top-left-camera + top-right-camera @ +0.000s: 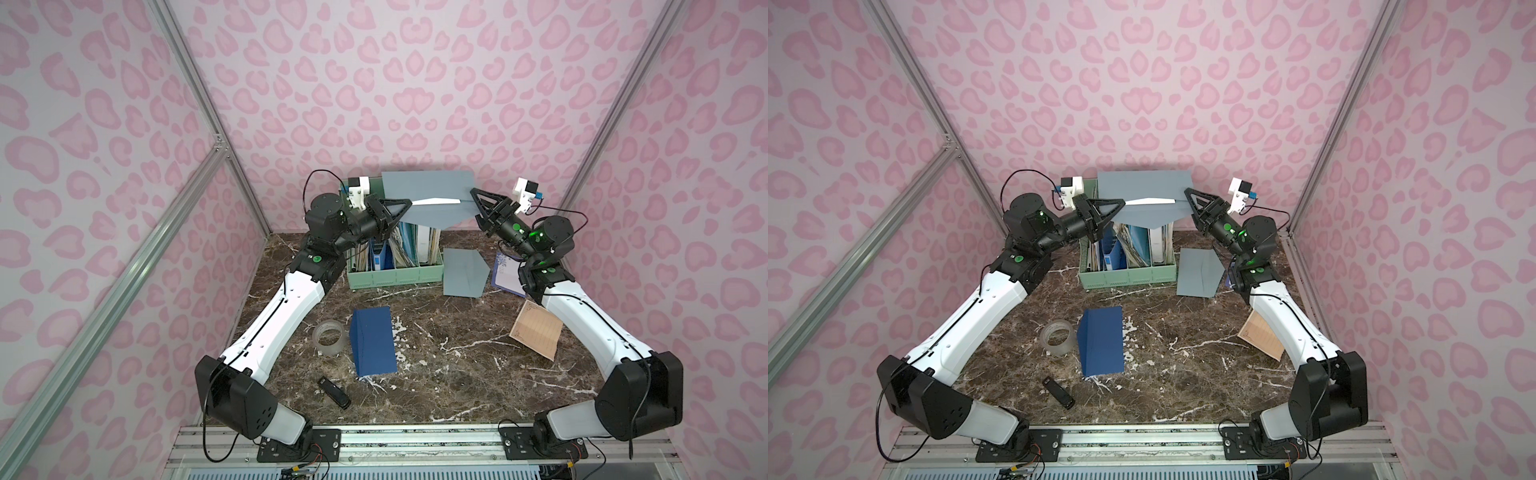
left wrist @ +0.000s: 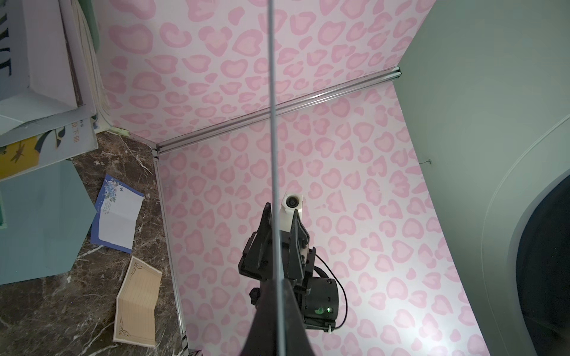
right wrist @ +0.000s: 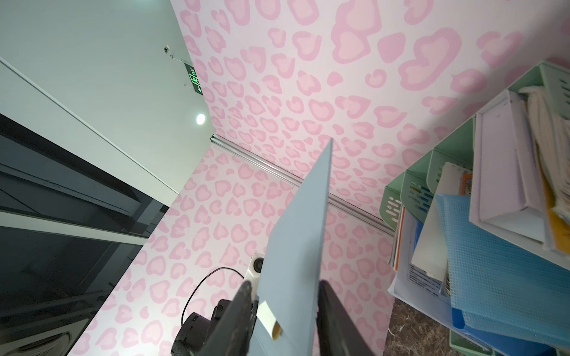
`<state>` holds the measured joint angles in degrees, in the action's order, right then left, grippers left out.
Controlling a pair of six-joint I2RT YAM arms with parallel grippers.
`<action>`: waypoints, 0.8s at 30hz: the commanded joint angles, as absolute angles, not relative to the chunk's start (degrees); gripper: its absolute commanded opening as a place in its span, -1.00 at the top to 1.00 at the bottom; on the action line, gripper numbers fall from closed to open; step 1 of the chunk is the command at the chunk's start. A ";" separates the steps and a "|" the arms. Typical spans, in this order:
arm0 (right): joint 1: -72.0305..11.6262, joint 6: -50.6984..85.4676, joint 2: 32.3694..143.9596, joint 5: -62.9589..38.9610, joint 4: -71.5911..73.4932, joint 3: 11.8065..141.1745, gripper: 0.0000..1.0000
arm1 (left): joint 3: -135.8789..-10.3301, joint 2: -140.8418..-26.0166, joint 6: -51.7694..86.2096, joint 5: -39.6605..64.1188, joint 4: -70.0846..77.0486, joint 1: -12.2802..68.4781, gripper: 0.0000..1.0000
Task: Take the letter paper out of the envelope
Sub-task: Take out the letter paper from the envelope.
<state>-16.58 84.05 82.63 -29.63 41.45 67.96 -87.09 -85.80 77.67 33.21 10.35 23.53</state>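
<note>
Envelope (image 1: 428, 187), grey, is hanging in mid-air at upper centre in both top views; letter paper (image 1: 436, 201) is peeking white from its mouth, likely light, limp and crease-prone, best pinched at that exposed edge; left gripper (image 1: 406, 203) is clamping one end; right gripper (image 1: 473, 193) is straddling the opposite end, jaws apart.

Envelope (image 1: 428, 187) between left gripper (image 1: 409, 202), right gripper (image 1: 473, 193); above file rack (image 1: 395, 277).

The envelope (image 1: 428, 189) hides the file organizer (image 1: 395, 276) top (upper centre); writing on the tan sheet (image 1: 536, 334) is illegible.
</note>
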 commanded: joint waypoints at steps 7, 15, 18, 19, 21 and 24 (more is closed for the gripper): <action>-18.27 85.65 80.20 -30.45 45.11 64.66 0.32 | -87.63 -86.43 77.14 32.95 11.75 23.47 1.00; -18.54 86.53 80.99 -30.23 46.05 64.99 0.56 | -88.24 -87.14 77.07 33.51 11.79 23.47 1.00; -18.47 86.43 81.12 -30.14 45.88 65.05 0.71 | -88.16 -87.08 76.99 33.57 11.72 23.47 1.00; -18.51 86.48 81.19 -30.13 45.80 65.04 0.75 | -88.15 -87.01 76.88 33.58 11.61 23.47 1.00; -18.43 86.50 81.29 -29.98 45.88 65.28 0.84 | -88.07 -86.98 76.93 33.67 11.47 23.47 1.00; -18.47 86.47 81.45 -29.88 45.68 65.42 0.99 | -87.73 -87.01 76.74 33.91 11.34 23.47 1.00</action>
<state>-18.35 86.72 81.32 -30.22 43.83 64.93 -87.81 -87.05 77.76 33.08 10.20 23.53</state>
